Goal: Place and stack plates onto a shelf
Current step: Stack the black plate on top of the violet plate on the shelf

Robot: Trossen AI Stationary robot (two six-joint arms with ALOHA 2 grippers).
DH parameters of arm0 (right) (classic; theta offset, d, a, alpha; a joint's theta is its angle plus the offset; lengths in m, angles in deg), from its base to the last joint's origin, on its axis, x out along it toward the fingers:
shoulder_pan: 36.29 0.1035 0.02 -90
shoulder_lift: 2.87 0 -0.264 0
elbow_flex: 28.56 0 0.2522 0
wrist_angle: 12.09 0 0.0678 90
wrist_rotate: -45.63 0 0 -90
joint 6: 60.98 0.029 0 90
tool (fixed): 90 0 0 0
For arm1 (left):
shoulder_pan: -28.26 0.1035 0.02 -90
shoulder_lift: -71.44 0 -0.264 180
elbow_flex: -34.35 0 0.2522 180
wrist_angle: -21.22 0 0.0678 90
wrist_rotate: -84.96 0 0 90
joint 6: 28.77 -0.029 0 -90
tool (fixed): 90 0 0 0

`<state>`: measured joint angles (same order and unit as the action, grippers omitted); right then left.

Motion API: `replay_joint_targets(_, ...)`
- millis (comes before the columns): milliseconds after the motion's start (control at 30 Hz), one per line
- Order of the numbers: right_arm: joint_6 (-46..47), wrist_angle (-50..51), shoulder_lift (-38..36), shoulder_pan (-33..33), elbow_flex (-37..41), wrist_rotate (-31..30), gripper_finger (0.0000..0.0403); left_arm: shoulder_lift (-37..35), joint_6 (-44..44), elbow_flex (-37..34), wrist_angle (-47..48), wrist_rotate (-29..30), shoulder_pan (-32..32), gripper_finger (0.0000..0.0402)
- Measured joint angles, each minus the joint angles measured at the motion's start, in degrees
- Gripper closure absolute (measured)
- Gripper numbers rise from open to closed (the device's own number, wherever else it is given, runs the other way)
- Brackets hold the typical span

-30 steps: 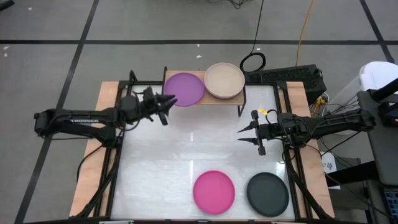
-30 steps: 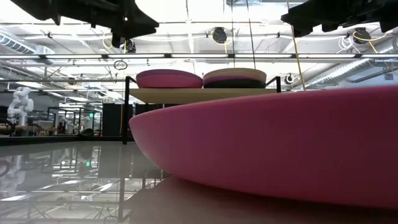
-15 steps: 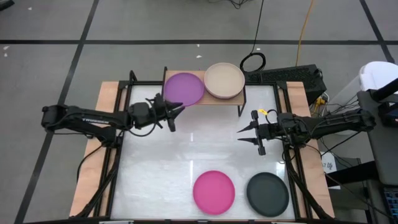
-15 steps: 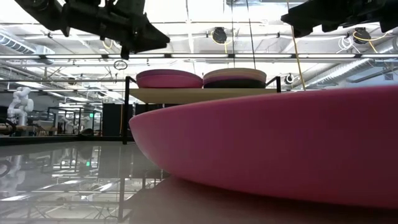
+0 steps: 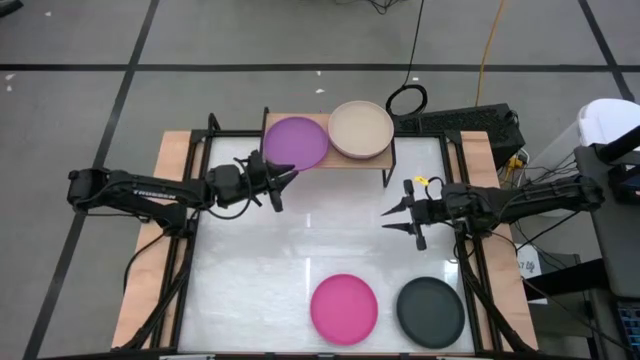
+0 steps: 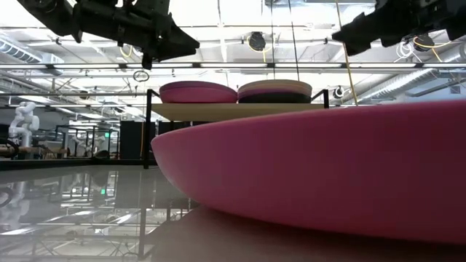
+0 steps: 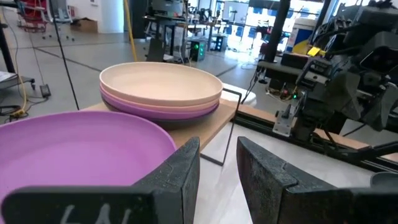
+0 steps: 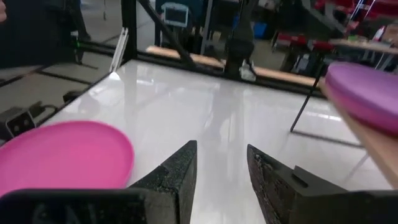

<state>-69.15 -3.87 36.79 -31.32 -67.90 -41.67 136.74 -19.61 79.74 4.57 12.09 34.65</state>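
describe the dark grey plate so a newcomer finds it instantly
Start at the white table and go to its near edge, opposite the shelf. Two plates lie there apart; the dark grey plate is the one on the right arm's side, beside the magenta plate.

Both arms were matte black; the left arm (image 5: 130, 190) bore white lettering, the right arm (image 5: 530, 203) trailed black cables.

The dark left arm reaches in from the worktop's left edge, its two-finger left gripper (image 5: 279, 183) parted toward the far edge, while the dark right arm's right gripper (image 5: 392, 219) hangs spread by the right edge.
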Motion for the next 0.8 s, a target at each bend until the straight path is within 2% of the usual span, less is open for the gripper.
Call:
replay_joint_targets(633, 5.9, 16.5, 0.0, 0.0, 0.0, 0.2, 0.0277, 0.1, -0.4, 0.0, -1.2, 0.0, 0.0, 0.0291)
replay_joint_targets(800, 6.4, 22.9, 0.5, 0.0, -3.0, 0.3, 0.0277, 0.1, -0.2, 0.0, -1.2, 0.0, 0.0, 0.0291)
